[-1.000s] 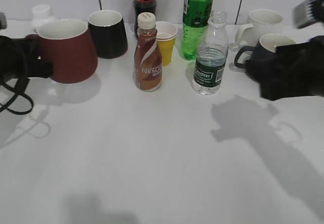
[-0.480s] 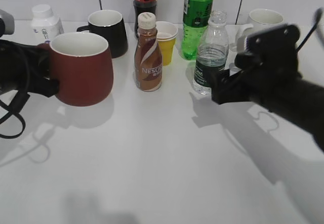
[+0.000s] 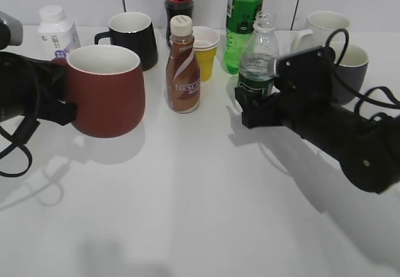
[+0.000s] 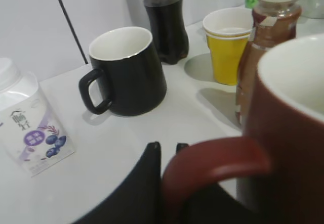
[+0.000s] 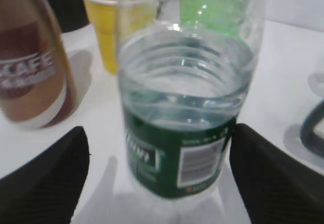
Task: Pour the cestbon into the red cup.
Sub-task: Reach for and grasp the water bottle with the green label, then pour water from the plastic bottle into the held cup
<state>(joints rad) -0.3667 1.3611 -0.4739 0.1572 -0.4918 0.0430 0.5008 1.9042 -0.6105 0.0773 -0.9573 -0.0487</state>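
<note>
Cestbon (image 5: 185, 128) stands between the wide-open right gripper's (image 5: 157, 176) fingers.

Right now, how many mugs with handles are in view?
4. Red cup held at front left by the left hand; black mug behind it; white mug back right; grey mug before it, partly hidden by the right arm.

White "NESCAFE" lettering, partly cut off in the right wrist view, runs across the brown plastic coffee bottle with a cream cap (image 3: 182, 70), while the dark green label on the small clear plastic water bottle (image 5: 185, 107) is too blurred to read.
</note>
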